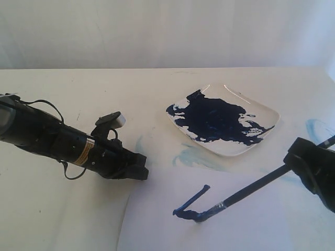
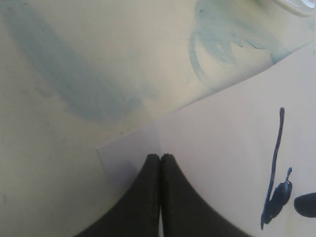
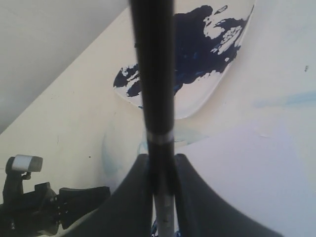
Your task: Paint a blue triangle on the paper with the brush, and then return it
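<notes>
The white paper (image 1: 157, 219) lies on the near side of the table. On it is a thin slanted blue stroke (image 1: 192, 199) with a short thick blue stroke at its lower end; a full blue triangle does not show. My right gripper (image 1: 294, 160) is shut on the brush (image 1: 246, 193), and the brush's wet tip is just above the paper near the thick stroke. In the right wrist view the black handle (image 3: 153, 74) runs out from between the shut jaws. My left gripper (image 1: 142, 172) is shut and empty, its fingertips (image 2: 153, 159) resting on the paper's corner (image 2: 237, 163).
A square white plate (image 1: 260, 109) with a large dark-blue paint blotch (image 1: 217, 120) stands behind the paper. Pale blue smears (image 1: 191, 157) stain the table between plate and paper, with more (image 1: 316, 128) at the right. The left arm's camera mount (image 1: 112, 121) sticks up.
</notes>
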`<state>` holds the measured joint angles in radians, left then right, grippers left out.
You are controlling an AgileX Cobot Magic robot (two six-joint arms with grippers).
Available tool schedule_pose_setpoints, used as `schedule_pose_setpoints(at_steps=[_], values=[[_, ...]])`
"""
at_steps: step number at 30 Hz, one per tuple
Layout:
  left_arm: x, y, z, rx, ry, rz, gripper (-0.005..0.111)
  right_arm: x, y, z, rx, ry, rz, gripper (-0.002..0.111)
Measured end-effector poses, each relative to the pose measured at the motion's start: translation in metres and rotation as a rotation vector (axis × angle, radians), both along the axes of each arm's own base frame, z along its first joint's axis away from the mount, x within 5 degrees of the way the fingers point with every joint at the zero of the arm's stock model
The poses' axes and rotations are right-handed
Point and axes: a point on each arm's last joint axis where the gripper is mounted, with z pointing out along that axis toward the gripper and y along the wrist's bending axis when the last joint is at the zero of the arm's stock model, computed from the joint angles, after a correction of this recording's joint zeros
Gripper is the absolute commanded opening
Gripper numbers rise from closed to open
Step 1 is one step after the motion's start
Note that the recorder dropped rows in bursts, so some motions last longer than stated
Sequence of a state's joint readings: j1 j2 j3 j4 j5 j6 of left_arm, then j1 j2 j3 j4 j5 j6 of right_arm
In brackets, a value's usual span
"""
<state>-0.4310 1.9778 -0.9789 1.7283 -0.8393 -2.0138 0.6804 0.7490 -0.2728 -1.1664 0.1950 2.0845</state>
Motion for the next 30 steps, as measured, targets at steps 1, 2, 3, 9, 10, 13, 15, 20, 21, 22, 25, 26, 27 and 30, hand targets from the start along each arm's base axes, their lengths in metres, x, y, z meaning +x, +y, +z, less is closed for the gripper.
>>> schedule_pose_setpoints(at_steps=[1,2,3,9,10,13,15,20,21,22,25,26,27,30], values=[[0.0,0.0,0.0,0.0,0.0,0.0,0.0,0.001,0.0,-0.001,-0.007,0.006,-0.003,0.0],[0.0,0.0,0.0,0.0,0.0,0.0,0.0,0.001,0.0,-0.001,-0.008,0.008,-0.003,0.0],[0.0,0.0,0.0,0.0,0.0,0.0,0.0,0.001,0.0,-0.001,-0.008,0.008,-0.003,0.0],[0.0,0.0,0.0,0.0,0.0,0.0,0.0,0.002,0.001,0.003,-0.001,-0.002,-0.007,0.0],[0.0,0.0,0.0,0.0,0.0,0.0,0.0,0.003,0.001,0.005,0.003,-0.007,-0.007,0.0],[0.0,0.0,0.0,0.0,0.0,0.0,0.0,0.003,0.002,0.007,0.006,-0.013,-0.006,0.0],[0.0,0.0,0.0,0.0,0.0,0.0,0.0,0.003,0.002,0.007,0.005,-0.013,-0.008,0.0],[0.0,0.0,0.0,0.0,0.0,0.0,0.0,0.007,0.005,0.006,-0.008,0.005,-0.005,0.0],[0.0,0.0,0.0,0.0,0.0,0.0,0.0,0.009,0.007,0.006,-0.013,0.011,-0.004,0.0],[0.0,0.0,0.0,0.0,0.0,0.0,0.0,0.011,0.009,0.006,-0.016,0.016,-0.002,0.0],[0.0,0.0,0.0,0.0,0.0,0.0,0.0,0.016,0.014,0.004,-0.031,0.038,0.004,0.0],[0.0,0.0,0.0,0.0,0.0,0.0,0.0,0.017,0.015,0.003,-0.033,0.043,0.006,0.0],[0.0,0.0,0.0,0.0,0.0,0.0,0.0,0.018,0.015,0.003,-0.036,0.046,0.006,0.0],[0.0,0.0,0.0,0.0,0.0,0.0,0.0,0.019,0.015,0.003,-0.045,0.045,0.003,0.0]])
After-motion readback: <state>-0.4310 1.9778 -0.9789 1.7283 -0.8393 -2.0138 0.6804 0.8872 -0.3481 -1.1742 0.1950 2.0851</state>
